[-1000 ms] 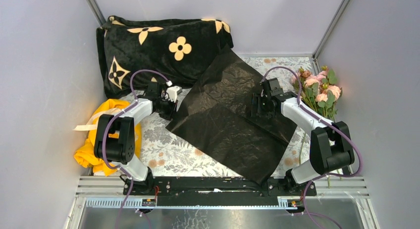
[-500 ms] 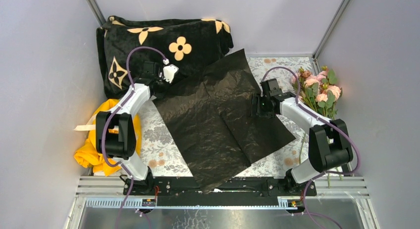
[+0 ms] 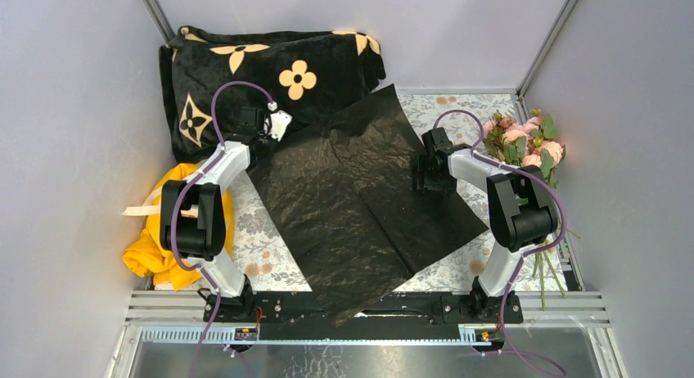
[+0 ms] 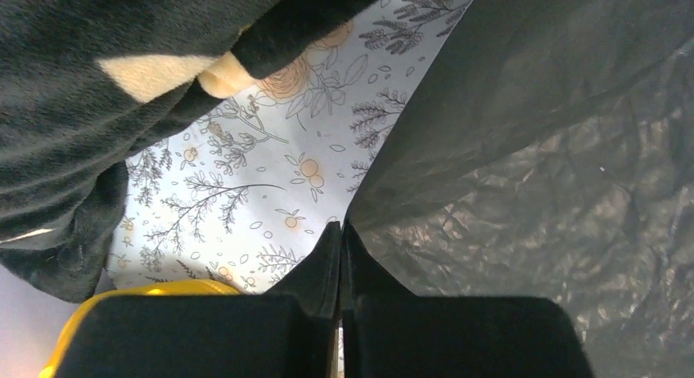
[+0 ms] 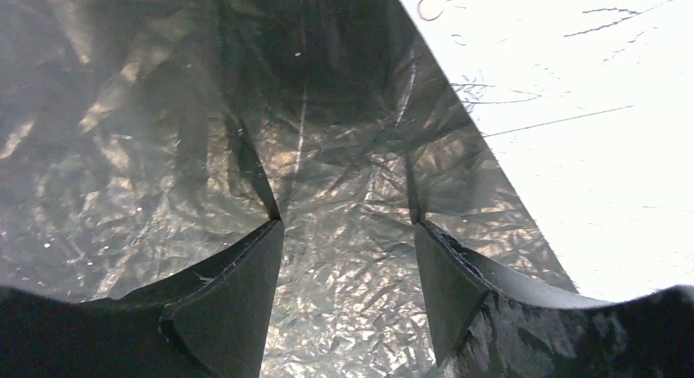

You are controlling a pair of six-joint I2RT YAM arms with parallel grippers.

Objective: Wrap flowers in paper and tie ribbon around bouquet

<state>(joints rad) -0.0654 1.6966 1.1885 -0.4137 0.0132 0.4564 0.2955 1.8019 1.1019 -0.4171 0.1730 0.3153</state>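
Between the two sets of jaws lies the paper (image 3: 352, 206), spread as a slanted diamond whose long axis runs from the far corner by the blanket (image 3: 245, 75) to the near corner over the base rail (image 3: 286, 306). At the sheet's far left corner the left gripper (image 4: 340, 229) is pinched tight. The paper's edge runs straight into the seam of its closed fingers, so it appears to hold that corner. Over the sheet's right part the right gripper (image 5: 346, 224) points down, jaws spread wide with nothing between them; whether the tips touch cannot be told. Off the sheet, on the outer right of those wide jaws, lie the flowers (image 3: 528, 147), heads far and stems trailing near, so the right arm is much nearer to them. The paper looks shiny, black and crinkled; the roses are pale pink among green leaves.
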